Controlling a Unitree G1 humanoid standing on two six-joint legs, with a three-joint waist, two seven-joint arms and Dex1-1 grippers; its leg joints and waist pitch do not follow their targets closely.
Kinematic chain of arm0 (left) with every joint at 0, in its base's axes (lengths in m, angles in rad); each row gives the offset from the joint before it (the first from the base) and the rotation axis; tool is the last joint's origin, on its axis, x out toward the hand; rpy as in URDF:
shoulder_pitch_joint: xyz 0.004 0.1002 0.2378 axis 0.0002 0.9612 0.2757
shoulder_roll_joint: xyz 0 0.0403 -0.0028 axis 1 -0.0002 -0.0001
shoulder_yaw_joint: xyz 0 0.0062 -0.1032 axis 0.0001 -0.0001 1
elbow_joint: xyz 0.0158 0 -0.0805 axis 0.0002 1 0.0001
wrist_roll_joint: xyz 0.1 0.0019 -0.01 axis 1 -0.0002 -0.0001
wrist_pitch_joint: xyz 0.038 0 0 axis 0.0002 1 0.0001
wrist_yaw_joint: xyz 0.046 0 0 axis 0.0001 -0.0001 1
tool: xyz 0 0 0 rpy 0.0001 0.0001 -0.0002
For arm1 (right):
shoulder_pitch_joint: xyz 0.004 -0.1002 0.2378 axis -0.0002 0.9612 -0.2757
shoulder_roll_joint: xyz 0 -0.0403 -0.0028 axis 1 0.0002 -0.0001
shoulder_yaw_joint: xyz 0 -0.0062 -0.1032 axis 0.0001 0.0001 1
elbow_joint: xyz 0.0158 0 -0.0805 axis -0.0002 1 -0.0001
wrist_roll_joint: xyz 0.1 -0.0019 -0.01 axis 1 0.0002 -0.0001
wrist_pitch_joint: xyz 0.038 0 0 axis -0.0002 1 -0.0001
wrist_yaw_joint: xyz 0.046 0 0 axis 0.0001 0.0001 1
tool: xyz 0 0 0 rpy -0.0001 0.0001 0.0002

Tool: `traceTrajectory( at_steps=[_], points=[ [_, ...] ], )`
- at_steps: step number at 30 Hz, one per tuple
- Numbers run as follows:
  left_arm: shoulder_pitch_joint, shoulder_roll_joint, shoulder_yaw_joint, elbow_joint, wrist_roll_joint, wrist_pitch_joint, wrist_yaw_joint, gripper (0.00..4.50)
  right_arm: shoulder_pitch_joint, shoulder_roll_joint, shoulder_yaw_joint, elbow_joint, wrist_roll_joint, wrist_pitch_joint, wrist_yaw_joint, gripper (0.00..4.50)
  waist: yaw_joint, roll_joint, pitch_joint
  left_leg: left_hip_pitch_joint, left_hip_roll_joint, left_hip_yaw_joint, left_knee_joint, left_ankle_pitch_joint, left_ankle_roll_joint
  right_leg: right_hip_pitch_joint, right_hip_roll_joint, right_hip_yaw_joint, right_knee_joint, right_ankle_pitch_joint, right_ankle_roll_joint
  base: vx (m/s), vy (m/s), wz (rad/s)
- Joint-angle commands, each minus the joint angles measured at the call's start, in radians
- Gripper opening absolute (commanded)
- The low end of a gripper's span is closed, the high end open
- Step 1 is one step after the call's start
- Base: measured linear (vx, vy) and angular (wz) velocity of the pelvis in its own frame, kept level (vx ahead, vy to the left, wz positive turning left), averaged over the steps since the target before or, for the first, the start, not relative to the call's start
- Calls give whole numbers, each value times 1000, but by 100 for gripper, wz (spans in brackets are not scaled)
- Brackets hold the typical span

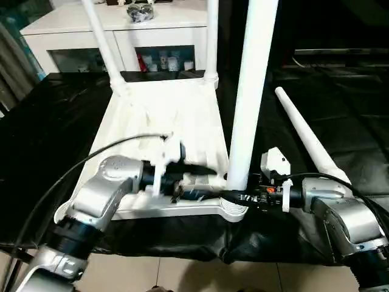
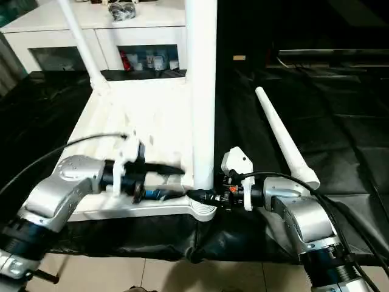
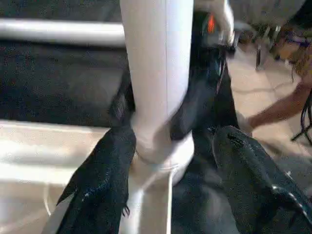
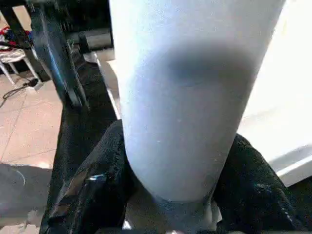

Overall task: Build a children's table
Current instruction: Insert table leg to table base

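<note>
The white tabletop (image 1: 164, 128) lies upside down on the black sheet (image 1: 55, 121), ribbed side up, and everything here is placed against it. At its near right corner a leg (image 1: 252, 91) stands upright in the round socket (image 1: 234, 210). The right gripper (image 1: 238, 196) is clamped on that leg just above the socket, one black finger (image 4: 92, 190) pressed to each side of the tube. The left gripper (image 1: 203, 179) reaches over the tabletop's near edge toward the same leg, and its fingers (image 3: 105, 180) stand spread apart, one close beside the leg's base, the other off to the side, holding nothing. Two more legs (image 1: 106, 45) rise from the tabletop's far corners, the left one leaning. A fourth leg (image 1: 310, 140) lies loose on the sheet, off the tabletop's right side, well apart from it. Beyond the tabletop's far edge stands a white cabinet (image 1: 121, 27). A person's arm (image 3: 280, 109) shows past the near corner, low over the tiled floor (image 3: 258, 92).
</note>
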State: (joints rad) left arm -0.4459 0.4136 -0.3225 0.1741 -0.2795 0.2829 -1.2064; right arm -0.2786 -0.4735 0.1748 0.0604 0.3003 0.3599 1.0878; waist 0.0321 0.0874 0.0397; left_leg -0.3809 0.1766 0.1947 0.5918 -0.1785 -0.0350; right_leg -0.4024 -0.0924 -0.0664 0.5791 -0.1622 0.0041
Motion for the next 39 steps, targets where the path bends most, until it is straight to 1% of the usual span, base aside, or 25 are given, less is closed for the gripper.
traceTrajectory(
  at_steps=[1, 2, 3, 4, 5, 7, 8, 9, 11, 13, 14, 15, 17, 18, 20, 22, 24, 25, 27, 29, 30, 31, 32, 34, 39],
  points=[
    [4, 15, -32, 36, 65, -40, 29, 297, -5, 0, 11, 4, -17, -7, -14, 195, 0, -3, -53, 20, 47, -29, -82, -367, 11, 38, -49, 35, -78, -405, -171, 0, 0, 0],
    [6, 17, -39, 45, 77, -49, 36, 278, -4, 1, 11, 3, -17, -7, -15, 195, -1, -4, -52, 21, 47, -30, -81, -373, 11, 37, -47, 35, -80, -408, -168, 0, 0, 0],
    [7, 17, -51, 65, 100, -68, 47, 267, -2, 2, 10, 1, -17, -8, -17, 195, 0, -6, -54, 21, 46, -29, -81, -370, 11, 39, -50, 35, -79, -408, -167, 0, 0, 0],
    [9, 19, -59, 78, 115, -79, 54, 259, 0, 2, 10, -1, -17, -9, -19, 195, 0, -2, -54, 21, 46, -30, -81, -368, 11, 38, -50, 35, -79, -407, -166, 0, 0, 0],
    [11, 18, -68, 103, 134, -88, 64, 259, 4, 2, 9, -4, -17, -12, -23, 195, 0, -3, -54, 19, 46, -30, -81, -364, 12, 39, -50, 35, -79, -399, -168, 0, 0, 0],
    [12, 17, -71, 114, 142, -91, 67, 259, 5, 2, 9, -6, -17, -13, -25, 195, 0, -3, -54, 19, 46, -30, -81, -365, 12, 39, -49, 34, -78, -398, -169, 0, 0, 0],
    [14, 19, -77, 132, 159, -99, 69, 236, 8, 2, 8, -8, -18, -15, -27, 195, 0, 1, -55, 19, 46, -31, -81, -364, 12, 40, -49, 34, -78, -395, -169, 0, 0, 0],
    [14, 22, -81, 140, 168, -105, 67, 220, 10, 2, 7, -9, -19, -16, -29, 195, 0, -1, -55, 20, 46, -31, -81, -366, 13, 39, -49, 34, -79, -389, -171, 0, 0, 0],
    [16, 32, -88, 149, 182, -114, 64, 213, 13, 1, 6, -11, -20, -17, -32, 195, 1, 1, -57, 19, 47, -31, -81, -361, 13, 40, -50, 35, -76, -373, -178, 0, 0, 0],
    [16, 37, -90, 152, 189, -110, 67, 207, 14, 2, 5, -11, -19, -17, -33, 195, 1, 0, -57, 20, 47, -30, -81, -363, 15, 41, -50, 34, -75, -360, -188, 0, 0, 0],
    [15, 38, -89, 154, 190, -110, 69, 172, 14, 2, 5, -12, -19, -17, -34, 195, 2, 4, -56, 20, 47, -31, -81, -363, 14, 41, -51, 34, -74, -359, -190, 0, 0, 0],
    [14, 38, -87, 157, 191, -111, 70, 172, 14, 2, 5, -12, -20, -18, -35, 195, 2, 2, -57, 19, 47, -30, -80, -362, 15, 41, -50, 34, -74, -358, -192, 0, 0, 0],
    [13, 40, -86, 162, 187, -100, 63, 168, 16, 5, 8, -11, -22, -21, -39, 195, 2, 2, -55, 19, 48, -31, -81, -368, 14, 41, -50, 33, -74, -365, -193, 0, 0, 0],
    [13, 40, -86, 162, 187, -100, 63, 159, 16, 5, 8, -11, -22, -22, -39, 195, 2, 2, -55, 19, 47, -30, -81, -371, 14, 41, -51, 33, -75, -369, -192, 0, 0, 0],
    [12, 36, -85, 166, 190, -102, 65, 127, 16, 6, 9, -9, -23, -25, -41, 195, 2, 2, -55, 20, 47, -31, -82, -375, 12, 40, -51, 33, -75, -377, -189, 0, 0, 0],
    [10, 27, -81, 170, 192, -95, 69, 118, 15, 6, 10, -7, -23, -28, -43, 195, 2, 2, -54, 21, 47, -31, -81, -379, 11, 39, -51, 33, -77, -384, -188, 0, 0, 0],
    [8, 22, -82, 172, 194, -95, 68, 82, 15, 6, 10, -7, -23, -29, -43, 195, 2, 2, -54, 21, 47, -31, -81, -382, 11, 39, -51, 34, -78, -395, -185, 0, 0, 0],
    [7, 19, -83, 172, 195, -98, 69, 82, 16, 6, 10, -8, -24, -28, -44, 195, 2, 4, -53, 22, 47, -31, -81, -385, 11, 38, -51, 34, -79, -400, -184, 0, 0, 0],
    [7, 18, -84, 173, 197, -100, 70, 70, 16, 6, 10, -9, -24, -28, -44, 195, 1, 3, -53, 20, 46, -32, -81, -386, 11, 39, -52, 33, -80, -412, -178, 0, 0, 0],
    [5, 15, -85, 175, 196, -101, 69, 38, 15, 4, 10, -9, -24, -28, -44, 195, 1, 3, -52, 22, 46, -31, -81, -391, 11, 36, -51, 33, -82, -426, -173, 0, 0, 0],
    [3, 14, -89, 181, 201, -111, 68, 38, 16, 3, 10, -9, -25, -28, -45, 195, 1, 4, -52, 23, 46, -31, -80, -393, 11, 36, -51, 33, -83, -434, -170, 0, 0, 0],
    [0, 14, -93, 188, 207, -121, 67, 27, 17, 2, 10, -11, -25, -27, -46, 195, 0, 6, -52, 23, 45, -31, -80, -393, 11, 36, -51, 33, -83, -436, -169, 0, 0, 0],
    [-2, 15, -95, 193, 211, -127, 67, 17, 18, 1, 10, -12, -24, -27, -46, 195, 0, 4, -52, 21, 45, -32, -81, -392, 12, 37, -51, 32, -84, -437, -167, 0, 0, 0],
    [-3, 15, -98, 198, 215, -134, 66, 2, 18, 1, 10, -13, -24, -26, -47, 195, 0, 5, -52, 21, 45, -33, -80, -393, 13, 37, -52, 32, -84, -444, -162, 0, 0, 0],
    [-11, 11, -100, 207, 224, -141, 65, 0, 18, 1, 10, -13, -22, -27, -50, 195, -1, 5, -54, 20, 45, -32, -80, -382, 16, 38, -52, 33, -82, -427, -166, 0, 0, 0]
  ],
)
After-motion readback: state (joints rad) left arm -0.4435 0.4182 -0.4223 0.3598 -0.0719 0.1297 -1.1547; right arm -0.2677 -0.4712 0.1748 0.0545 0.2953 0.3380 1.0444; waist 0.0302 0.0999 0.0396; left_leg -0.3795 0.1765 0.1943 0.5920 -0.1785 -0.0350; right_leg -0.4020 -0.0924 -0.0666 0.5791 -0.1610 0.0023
